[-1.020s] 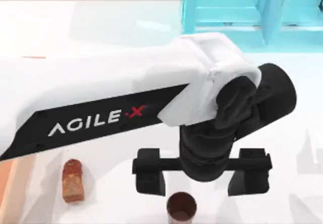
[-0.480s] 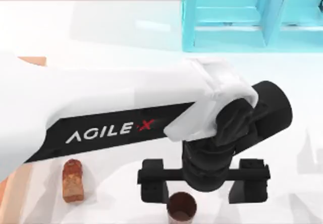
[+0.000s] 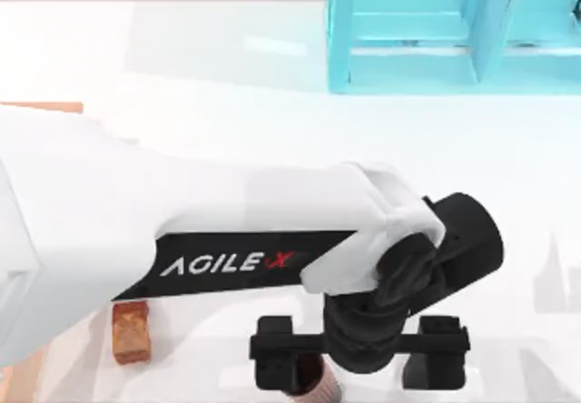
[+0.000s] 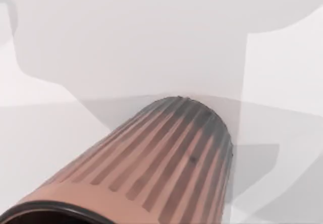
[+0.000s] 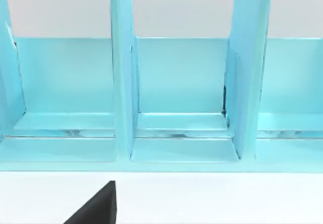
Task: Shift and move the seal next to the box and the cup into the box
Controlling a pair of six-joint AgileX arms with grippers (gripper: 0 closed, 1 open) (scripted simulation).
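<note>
Here the left gripper (image 3: 359,374) hangs low at the table's (image 3: 227,76) near edge, fingers spread wide, one on each side of the cup (image 3: 320,383) without pinching it. Up close, the cup (image 4: 151,168) shows ribbed sides and a dark rim. The seal (image 3: 132,330) sits to the left, partly under the white arm. A sliver of the box (image 3: 41,107) peeks out at far left. The blue shelf (image 3: 454,31) stands at the back; the right wrist camera faces that shelf (image 5: 176,108).
</note>
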